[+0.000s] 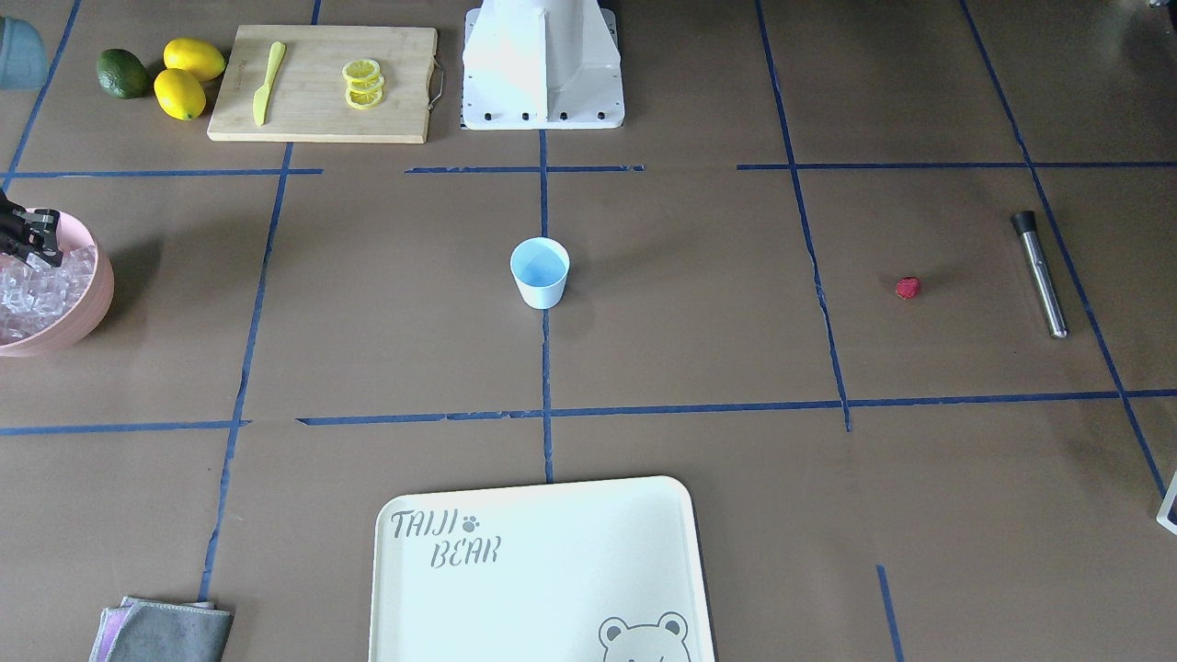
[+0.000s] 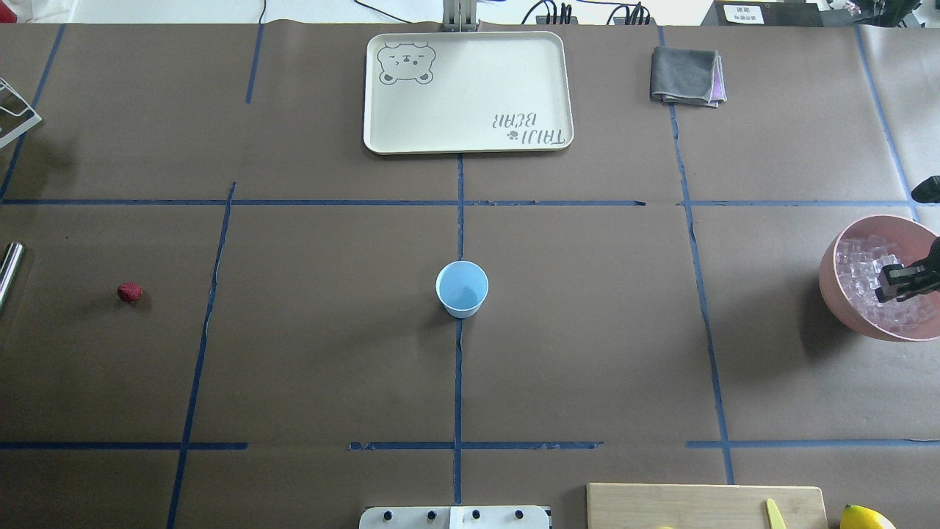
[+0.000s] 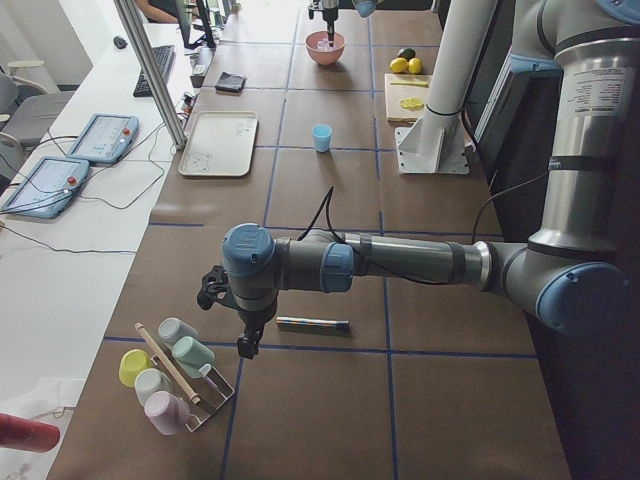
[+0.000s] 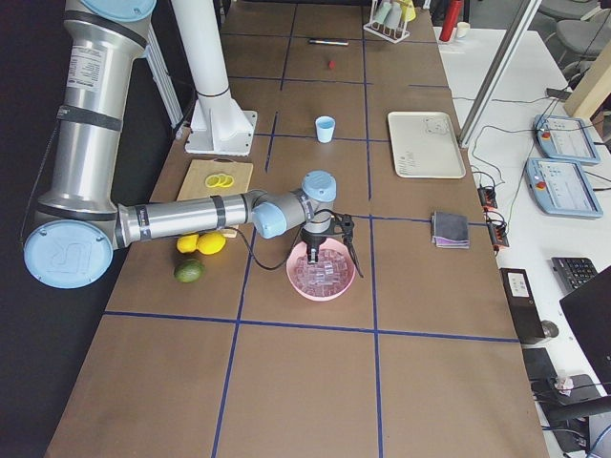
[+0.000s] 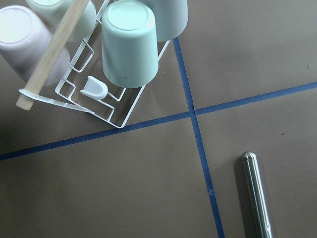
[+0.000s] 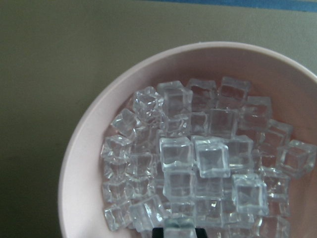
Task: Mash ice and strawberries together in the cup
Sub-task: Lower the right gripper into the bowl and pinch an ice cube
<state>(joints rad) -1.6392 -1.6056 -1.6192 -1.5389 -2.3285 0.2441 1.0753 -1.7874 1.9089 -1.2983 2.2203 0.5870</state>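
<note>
With the right gripper [image 2: 897, 285] low over the ice [image 6: 198, 158] in the pink bowl [image 2: 837, 283] at frame right, its jaws closed on a piece, a slick cube could slip before reaching the mid-desk cup [image 2: 462, 289].

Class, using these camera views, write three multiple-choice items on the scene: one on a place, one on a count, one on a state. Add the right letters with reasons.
1. Where is the ice?
A. in the pink bowl
B. in the cup
C. on the tray

2. How many whole lemons lie beside the cutting board?
A. one
B. two
C. four

3. What state is the cup in?
A. tipped over
B. upright, full of ice
C. upright, empty

Key: 1 A, the cubes are heaped in the bowl under the right claw. 2 B, two yellow lemons sit next to the dark green fruit. 3 C, its blue inside shows bare.
</note>
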